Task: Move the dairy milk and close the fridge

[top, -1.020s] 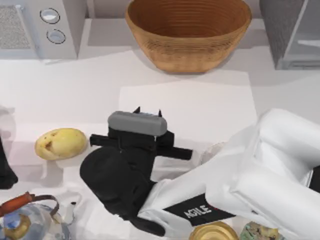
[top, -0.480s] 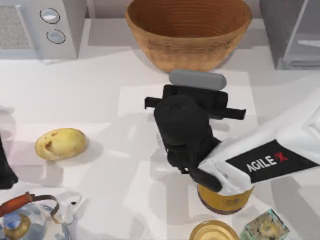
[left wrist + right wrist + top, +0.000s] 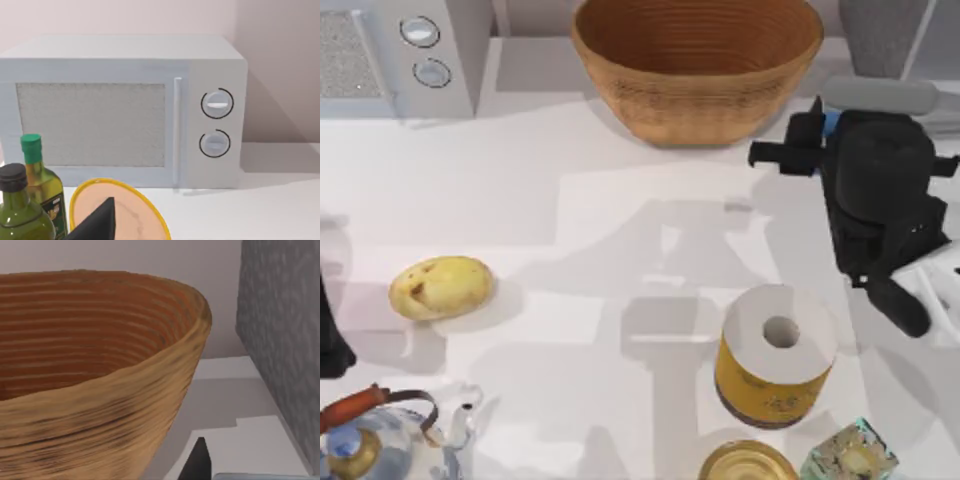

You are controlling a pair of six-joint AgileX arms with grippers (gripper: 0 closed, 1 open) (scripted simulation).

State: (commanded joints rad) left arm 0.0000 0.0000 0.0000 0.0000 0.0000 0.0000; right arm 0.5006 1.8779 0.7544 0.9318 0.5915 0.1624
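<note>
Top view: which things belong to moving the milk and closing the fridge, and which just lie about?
Job: fridge; dairy milk, a blue sliver by the right gripper.
Lying about: microwave, basket, potato, paper roll, kettle; left gripper parked at left edge.

My right gripper (image 3: 825,115) is matte black with a sliver of blue at its tip. The fridge (image 3: 885,35) has dark grey speckled sides. The basket (image 3: 696,62) is ridged tan-brown. The microwave (image 3: 125,107) is light grey, its window finely meshed. The paper roll (image 3: 775,358) is white with a yellow wrapper, the potato (image 3: 441,287) pale yellow, the tabletop (image 3: 520,200) white.
</note>
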